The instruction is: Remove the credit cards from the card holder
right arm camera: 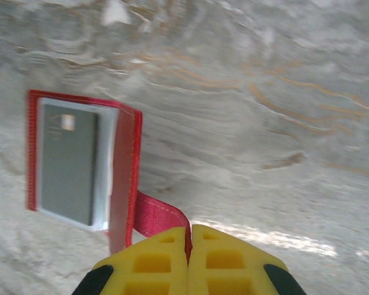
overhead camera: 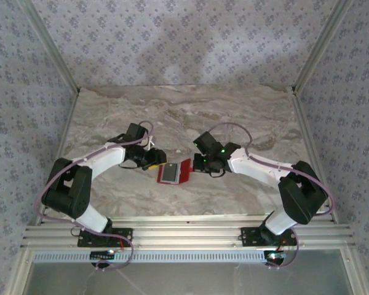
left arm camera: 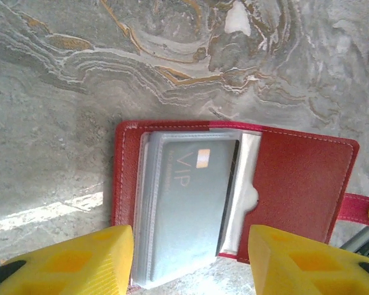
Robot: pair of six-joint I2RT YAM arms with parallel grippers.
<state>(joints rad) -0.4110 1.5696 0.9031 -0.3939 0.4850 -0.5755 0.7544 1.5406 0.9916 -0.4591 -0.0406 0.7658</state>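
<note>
Right hand (right arm camera: 189, 261) clamps card holder (right arm camera: 124, 172); left hand (left arm camera: 190, 261) spread above

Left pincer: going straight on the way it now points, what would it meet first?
Probably the grey VIP credit card in the open red card holder, lying directly ahead of the left pincer, between its open fingers. Depth is unclear; it could touch the table just short of it.
</note>
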